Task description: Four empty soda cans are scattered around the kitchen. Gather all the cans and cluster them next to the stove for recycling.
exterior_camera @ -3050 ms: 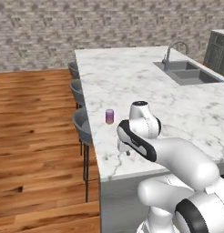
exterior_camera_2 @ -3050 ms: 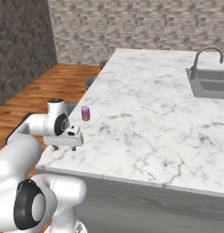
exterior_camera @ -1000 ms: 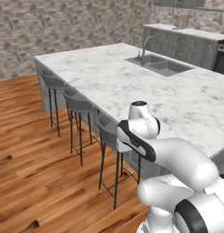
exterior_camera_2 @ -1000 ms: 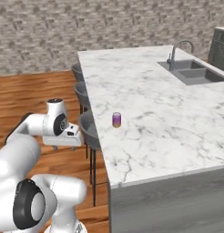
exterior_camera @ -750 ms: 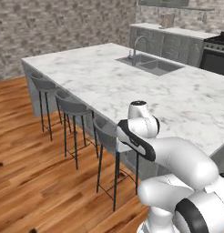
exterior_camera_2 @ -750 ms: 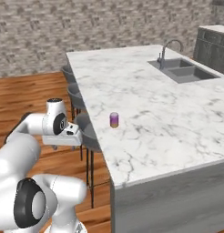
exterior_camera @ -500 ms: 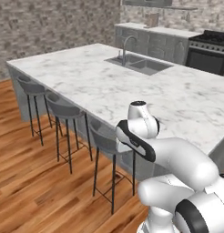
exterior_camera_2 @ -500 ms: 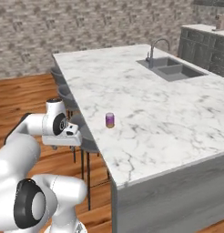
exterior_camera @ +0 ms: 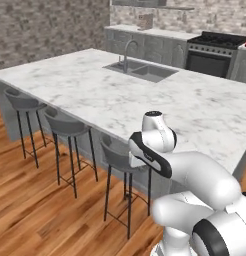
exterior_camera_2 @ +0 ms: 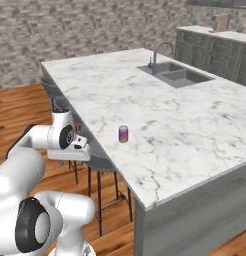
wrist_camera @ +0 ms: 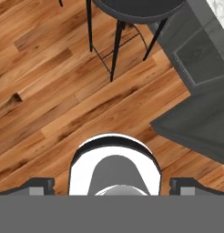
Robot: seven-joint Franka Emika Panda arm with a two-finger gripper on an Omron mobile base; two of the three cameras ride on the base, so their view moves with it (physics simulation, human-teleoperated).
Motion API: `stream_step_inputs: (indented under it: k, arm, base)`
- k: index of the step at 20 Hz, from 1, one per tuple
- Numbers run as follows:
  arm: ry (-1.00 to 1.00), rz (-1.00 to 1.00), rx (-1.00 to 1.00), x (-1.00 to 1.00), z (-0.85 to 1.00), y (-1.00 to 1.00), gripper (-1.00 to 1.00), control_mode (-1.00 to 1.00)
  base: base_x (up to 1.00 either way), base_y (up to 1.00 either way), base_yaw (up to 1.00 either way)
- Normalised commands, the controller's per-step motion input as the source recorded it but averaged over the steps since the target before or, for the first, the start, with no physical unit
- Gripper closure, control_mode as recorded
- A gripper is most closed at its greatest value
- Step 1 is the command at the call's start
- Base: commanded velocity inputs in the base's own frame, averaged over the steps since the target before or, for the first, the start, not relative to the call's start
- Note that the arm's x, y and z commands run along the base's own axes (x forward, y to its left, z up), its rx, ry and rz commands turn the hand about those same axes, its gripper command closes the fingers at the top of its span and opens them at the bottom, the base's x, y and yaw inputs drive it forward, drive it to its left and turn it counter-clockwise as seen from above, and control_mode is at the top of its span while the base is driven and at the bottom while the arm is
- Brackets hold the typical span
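Purplish soda can (exterior_camera_2: 123, 134) sits alone on the marble island (exterior_camera_2: 160, 110) — gripper (wrist_camera: 112, 184) spread wide over the wood floor (wrist_camera: 54, 95), holding nothing.

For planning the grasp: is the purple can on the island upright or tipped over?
Upright. The purple can stands on its base on the marble island, its silvery top facing up.

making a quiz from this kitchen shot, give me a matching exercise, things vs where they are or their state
Things:
1. soda can
2. sink
3. stove
4. pincer

Places or states:
a. set into the island's far side
b. open, above the wood floor
c. upright near the island's stool-side edge
d. against the back wall, beyond the island

Pairs: 1-c, 2-a, 3-d, 4-b
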Motion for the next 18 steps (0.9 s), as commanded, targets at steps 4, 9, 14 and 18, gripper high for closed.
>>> stream_step_inputs:
  k: [4, 9, 14, 18]
  arm:
    - [0.0, 0.0, 0.0, 0.0, 0.0, 0.0, -1.0, 1.0]
    - [0.0, 0.0, 0.0, 0.0, 0.0, 0.0, -1.0, 1.0]
    - [0.0, 0.0, 0.0, 0.0, 0.0, 0.0, -1.0, 1.0]
    - [0.0, 0.0, 0.0, 0.0, 0.0, 0.0, -1.0, 1.0]
  base:
    - [0.11, 0.62, -0.23]
    - [0.36, 0.42, -0.43]
    - [0.35, 0.48, -0.34]
    - [0.21, 0.62, -0.18]
